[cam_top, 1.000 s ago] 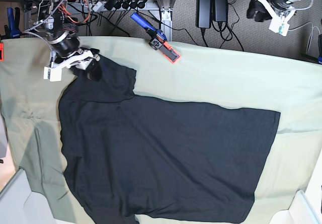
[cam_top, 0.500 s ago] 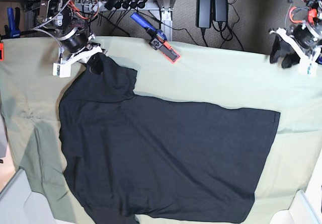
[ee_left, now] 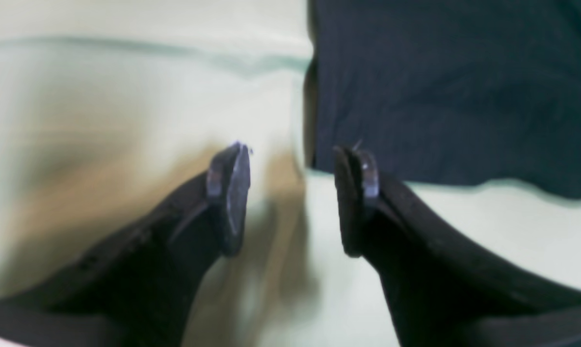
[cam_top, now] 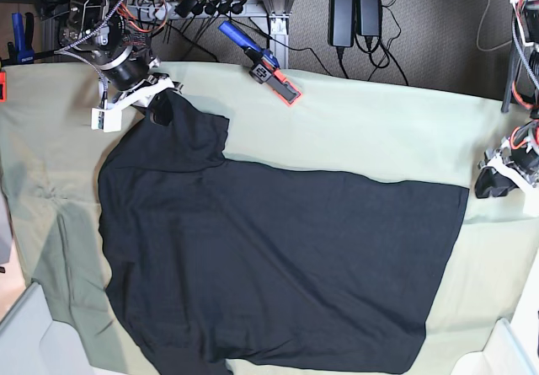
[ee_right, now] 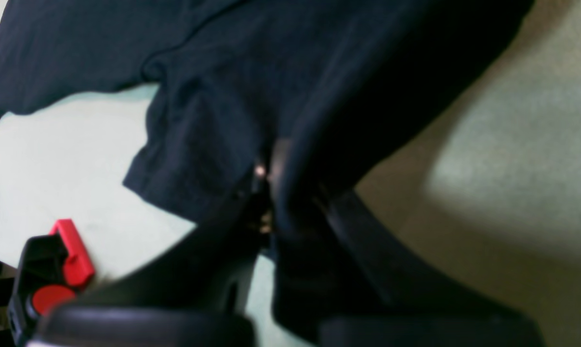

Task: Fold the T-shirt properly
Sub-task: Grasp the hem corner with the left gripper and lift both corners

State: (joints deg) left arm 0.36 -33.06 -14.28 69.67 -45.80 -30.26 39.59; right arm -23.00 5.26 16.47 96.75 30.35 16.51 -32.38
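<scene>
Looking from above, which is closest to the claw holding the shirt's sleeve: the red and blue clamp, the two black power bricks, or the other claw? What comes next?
From the right gripper, gripping the T-shirt sleeve at upper left:
1. Red and blue clamp, just to its right on the pale green cloth.
2. Black power bricks, farther right, above the table.
3. Left gripper, at the far right edge.

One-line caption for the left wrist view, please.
Open left tool hovering over pale green cloth beside the black T-shirt corner.

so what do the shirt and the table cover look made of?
Shirt: black matte knit, likely cotton; it drapes softly with a stitched sleeve hem. Cover: pale green woven-looking cloth, matte, creased at its edges; fibre unclear.
</scene>
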